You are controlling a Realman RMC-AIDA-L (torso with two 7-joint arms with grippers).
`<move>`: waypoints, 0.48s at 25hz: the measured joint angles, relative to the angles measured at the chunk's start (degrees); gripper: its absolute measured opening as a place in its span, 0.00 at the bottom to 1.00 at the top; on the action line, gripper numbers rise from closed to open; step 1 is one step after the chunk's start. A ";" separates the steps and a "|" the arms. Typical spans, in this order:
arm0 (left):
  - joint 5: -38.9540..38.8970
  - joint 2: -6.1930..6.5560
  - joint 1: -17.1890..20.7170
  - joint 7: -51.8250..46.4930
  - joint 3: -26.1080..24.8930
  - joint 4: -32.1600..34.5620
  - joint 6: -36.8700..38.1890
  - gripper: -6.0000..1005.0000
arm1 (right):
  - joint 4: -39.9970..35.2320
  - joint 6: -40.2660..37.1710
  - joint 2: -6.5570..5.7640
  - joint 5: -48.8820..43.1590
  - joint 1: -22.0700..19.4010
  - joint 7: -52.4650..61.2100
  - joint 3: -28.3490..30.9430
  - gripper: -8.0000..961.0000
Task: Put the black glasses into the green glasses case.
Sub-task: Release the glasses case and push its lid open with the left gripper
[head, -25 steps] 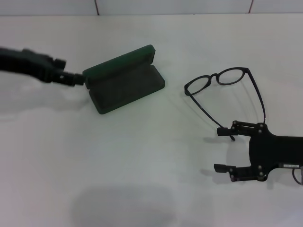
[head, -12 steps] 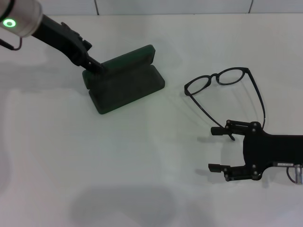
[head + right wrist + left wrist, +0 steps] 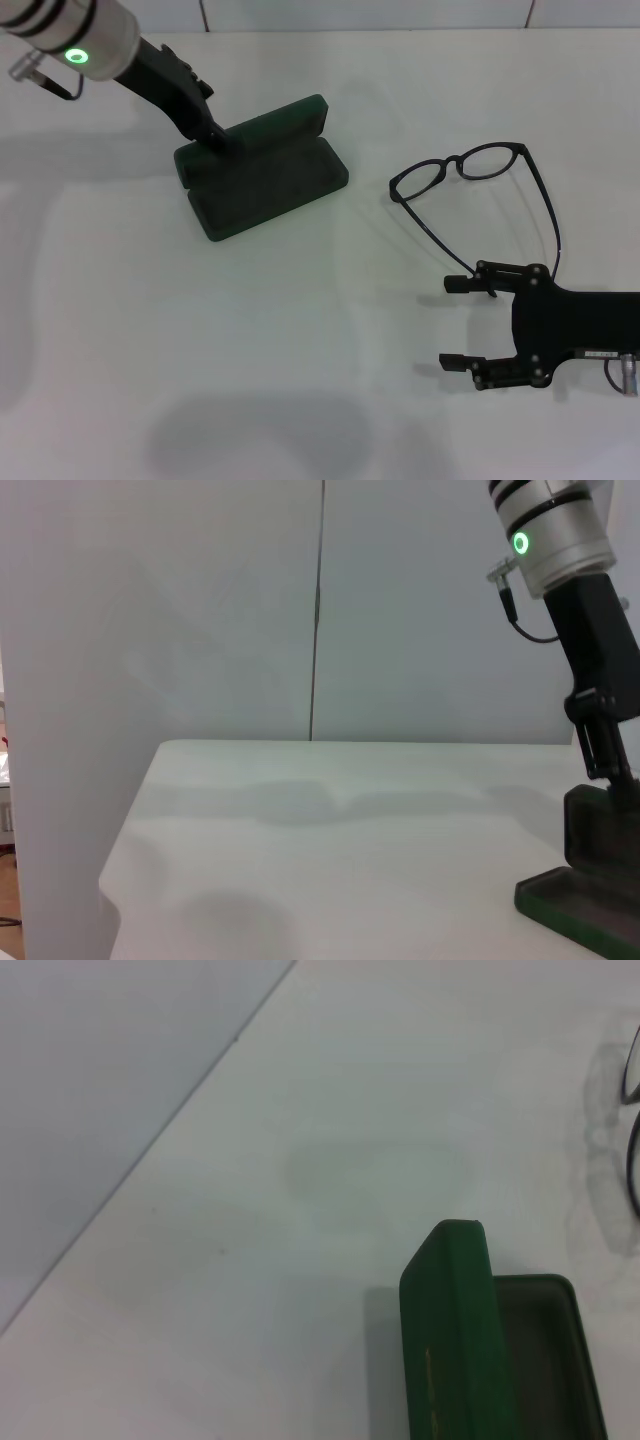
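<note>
The green glasses case (image 3: 265,172) lies open at the back left of the white table, lid standing up behind its dark tray. My left gripper (image 3: 212,136) comes down from the back left and hovers over the left end of the lid. The left wrist view shows the lid with gold lettering (image 3: 448,1340). The right wrist view shows my left arm above the case (image 3: 588,898). The black glasses (image 3: 470,163) lie unfolded right of the case, temple arms pointing toward me. My right gripper (image 3: 456,323) is open and empty, just in front of the temple tips.
The table's back edge meets a grey wall (image 3: 360,14) just behind the case. Bare tabletop (image 3: 300,330) lies between the case and my right gripper. The table's left edge (image 3: 130,830) shows in the right wrist view.
My left arm has swung sideways and a little down from the case's left end and now comes down from the back over the lid's left end. My right gripper has drifted slightly toward me.
</note>
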 joint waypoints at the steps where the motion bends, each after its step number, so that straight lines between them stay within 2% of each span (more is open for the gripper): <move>1: 0.09 -0.18 -0.05 0.02 0.53 -0.53 -0.82 0.88 | 0.00 0.02 0.05 0.00 0.00 0.00 0.00 0.83; 3: 0.25 -0.40 -0.08 0.04 1.15 -1.07 -1.73 0.88 | 0.00 0.05 0.10 0.00 -0.02 0.00 0.00 0.83; 4: 0.61 -0.91 -0.10 0.08 2.03 -1.75 -3.15 0.88 | 0.00 0.05 0.10 0.00 -0.04 0.00 -0.01 0.83; 12: 0.80 -1.64 0.20 0.07 2.75 -2.05 -3.93 0.88 | 0.02 0.06 0.11 0.00 -0.13 0.00 -0.08 0.83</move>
